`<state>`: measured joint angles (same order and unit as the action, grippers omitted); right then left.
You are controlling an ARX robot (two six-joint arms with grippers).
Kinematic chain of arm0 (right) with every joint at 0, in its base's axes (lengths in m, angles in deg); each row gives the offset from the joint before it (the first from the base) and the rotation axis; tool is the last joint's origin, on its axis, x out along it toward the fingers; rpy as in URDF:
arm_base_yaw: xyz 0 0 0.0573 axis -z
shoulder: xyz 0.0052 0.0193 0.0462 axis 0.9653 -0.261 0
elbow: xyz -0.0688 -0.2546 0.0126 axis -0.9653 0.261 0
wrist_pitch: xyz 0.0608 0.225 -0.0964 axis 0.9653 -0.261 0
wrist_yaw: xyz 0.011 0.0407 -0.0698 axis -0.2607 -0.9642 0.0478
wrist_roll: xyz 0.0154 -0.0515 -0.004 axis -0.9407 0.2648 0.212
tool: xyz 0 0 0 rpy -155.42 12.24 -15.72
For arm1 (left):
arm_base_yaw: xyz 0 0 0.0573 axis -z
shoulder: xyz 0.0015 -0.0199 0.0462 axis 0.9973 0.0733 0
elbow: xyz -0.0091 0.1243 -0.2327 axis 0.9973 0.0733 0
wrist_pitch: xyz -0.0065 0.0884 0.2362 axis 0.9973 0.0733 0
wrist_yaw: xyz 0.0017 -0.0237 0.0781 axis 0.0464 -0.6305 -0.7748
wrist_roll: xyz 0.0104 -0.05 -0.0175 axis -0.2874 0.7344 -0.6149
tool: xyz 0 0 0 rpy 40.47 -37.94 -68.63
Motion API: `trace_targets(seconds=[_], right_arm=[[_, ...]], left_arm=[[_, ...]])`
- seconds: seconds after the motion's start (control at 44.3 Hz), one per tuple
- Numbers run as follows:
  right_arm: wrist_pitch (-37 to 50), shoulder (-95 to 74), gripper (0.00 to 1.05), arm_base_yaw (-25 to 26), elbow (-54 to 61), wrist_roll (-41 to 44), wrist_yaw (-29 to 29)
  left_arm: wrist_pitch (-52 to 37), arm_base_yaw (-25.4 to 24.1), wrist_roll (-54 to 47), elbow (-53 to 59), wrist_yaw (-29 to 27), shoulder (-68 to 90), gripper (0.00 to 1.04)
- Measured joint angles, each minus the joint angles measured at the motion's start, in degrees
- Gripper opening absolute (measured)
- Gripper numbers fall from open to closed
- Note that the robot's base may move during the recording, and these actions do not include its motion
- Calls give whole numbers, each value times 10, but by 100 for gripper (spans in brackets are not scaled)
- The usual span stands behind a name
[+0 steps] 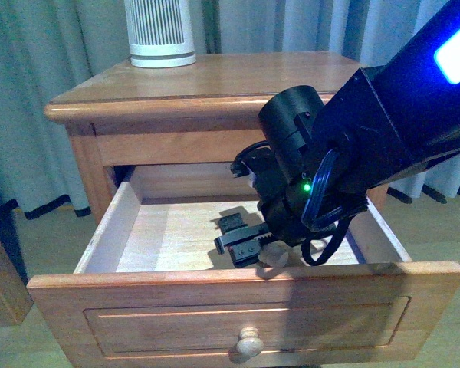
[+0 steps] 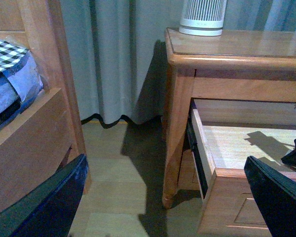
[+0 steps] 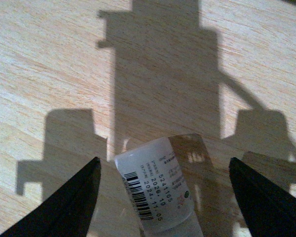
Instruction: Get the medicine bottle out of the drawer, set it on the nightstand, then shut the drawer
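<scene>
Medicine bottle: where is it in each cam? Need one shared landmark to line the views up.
Front view: the medicine bottle likely shows only as a pale end under the right gripper, low on the drawer floor.
Left wrist view: not in it.
Right wrist view: low centre, lying label up between the spread fingers, neither touching it.
Shared landmark: the drawer floor, pale bare wood.

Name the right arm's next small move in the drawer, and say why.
Probably shut the right tool on the medicine bottle. In the right wrist view the bottle lies on the floor of the drawer, between the open fingers, with a gap on either side, so nothing grips it yet.
</scene>
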<state>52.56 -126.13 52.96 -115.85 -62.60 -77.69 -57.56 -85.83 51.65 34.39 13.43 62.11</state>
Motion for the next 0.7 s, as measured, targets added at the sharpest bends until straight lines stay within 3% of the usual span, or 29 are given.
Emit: trace_targets(seconds=[0.045,0.316,0.519,0.699], right_arm=[[0,-1,72,3,0,0,-1],[3,-6,72,9,0,-2,-6],[11,-7,35,7,10,-4,-19],[22,-3,31,3,23,-5,-23]], left_arm=[[0,0,0,0,0,0,98],[0,0,0,0,0,0,98],[0,0,0,0,0,0,98],[0,0,0,0,0,0,98]])
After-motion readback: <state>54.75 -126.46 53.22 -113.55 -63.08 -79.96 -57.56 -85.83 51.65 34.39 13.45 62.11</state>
